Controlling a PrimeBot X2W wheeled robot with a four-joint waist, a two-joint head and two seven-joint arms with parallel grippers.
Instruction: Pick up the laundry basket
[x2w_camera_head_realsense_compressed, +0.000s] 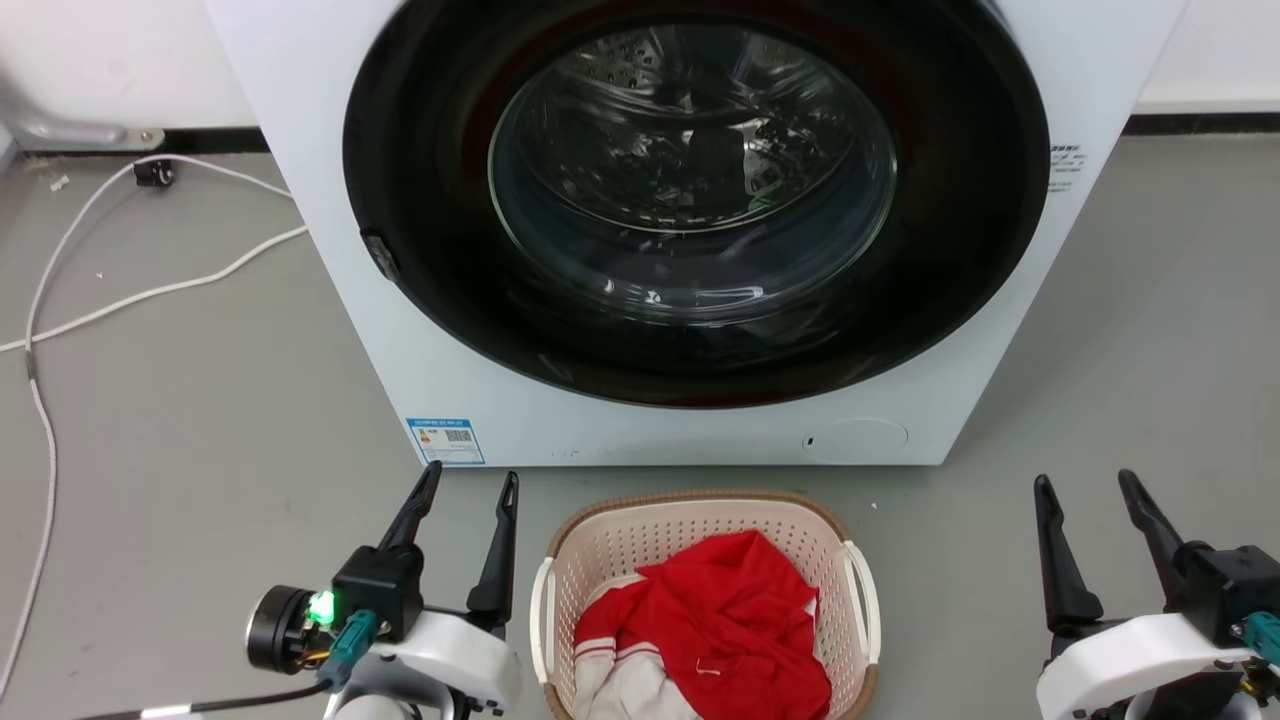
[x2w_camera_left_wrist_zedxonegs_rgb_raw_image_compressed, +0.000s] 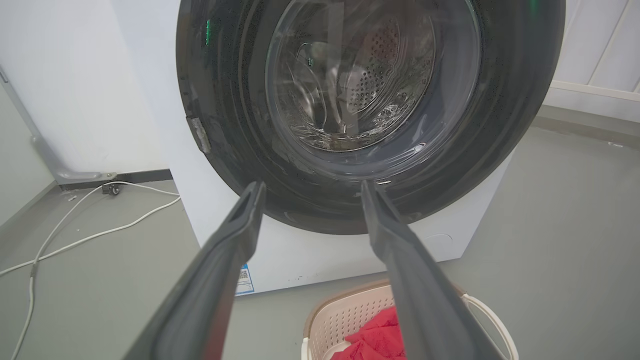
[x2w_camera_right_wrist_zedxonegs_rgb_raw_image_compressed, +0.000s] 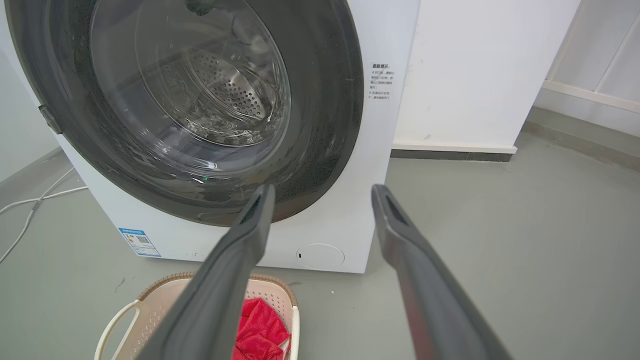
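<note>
The laundry basket (x2w_camera_head_realsense_compressed: 640, 545) stands on the grey floor just in front of the washing machine, cream and perforated with a brown rim and white loop handles. Red and white clothes (x2w_camera_head_realsense_compressed: 725, 620) lie inside it. My left gripper (x2w_camera_head_realsense_compressed: 470, 482) is open, hanging just left of the basket's left handle, apart from it. Well to the basket's right, my right gripper (x2w_camera_head_realsense_compressed: 1085, 482) is also open and holds nothing. The basket (x2w_camera_left_wrist_zedxonegs_rgb_raw_image_compressed: 345, 315) appears low in the left wrist view below the left gripper (x2w_camera_left_wrist_zedxonegs_rgb_raw_image_compressed: 311, 186), and the basket (x2w_camera_right_wrist_zedxonegs_rgb_raw_image_compressed: 150, 310) shows at the lower left under the right gripper (x2w_camera_right_wrist_zedxonegs_rgb_raw_image_compressed: 322, 189).
A white front-loading washing machine (x2w_camera_head_realsense_compressed: 380, 330) with a shut round glass door (x2w_camera_head_realsense_compressed: 690, 190) rises close behind the basket. White cables (x2w_camera_head_realsense_compressed: 150, 290) trail over the floor at the left. A white wall (x2w_camera_right_wrist_zedxonegs_rgb_raw_image_compressed: 465, 90) stands to the machine's right, with bare floor before it.
</note>
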